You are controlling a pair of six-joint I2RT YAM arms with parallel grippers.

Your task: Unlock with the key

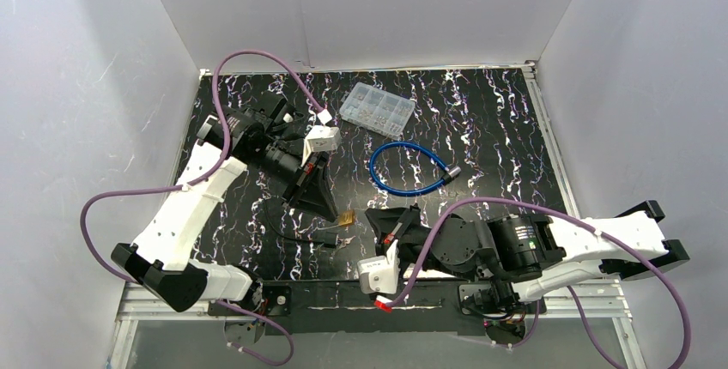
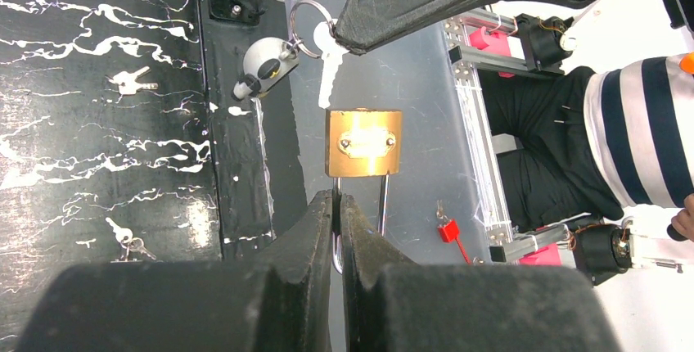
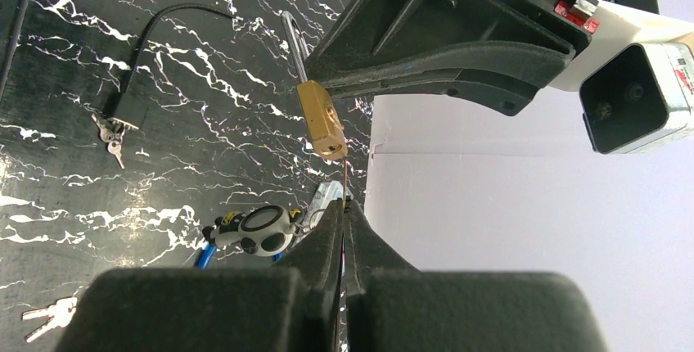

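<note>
— Black marbled table (image 1: 515, 129), the largest entry. What lies on it?
— From my remote desk I log a blue cable loop (image 1: 374, 166) near the middle. A clear compartment box (image 1: 376, 109) sits just behind it, and both are apart from the arms.
— Grippers next.
— Left gripper (image 2: 337, 196): fingers pressed together on one leg of the shackle (image 2: 383, 200). Right gripper (image 3: 345, 205): pinched closed on the head of the key (image 2: 330, 69).
— And the lock?
— Brass padlock (image 2: 364, 143): it is held off the table near the front edge, between the two grippers. The shackle points toward my left wrist camera.
— Where is the key against it?
— The blade runs from the right gripper toward the end of the lock body opposite the shackle, and the tip is just short of that face, off to one side by its edge. It has not entered the keyway.
— Smaller items?
— A grey oval fob (image 2: 263, 64) hangs on a ring from the key. Loose keys (image 2: 131, 82) lie flat on the table, with another small bunch nearer the left arm.
</note>
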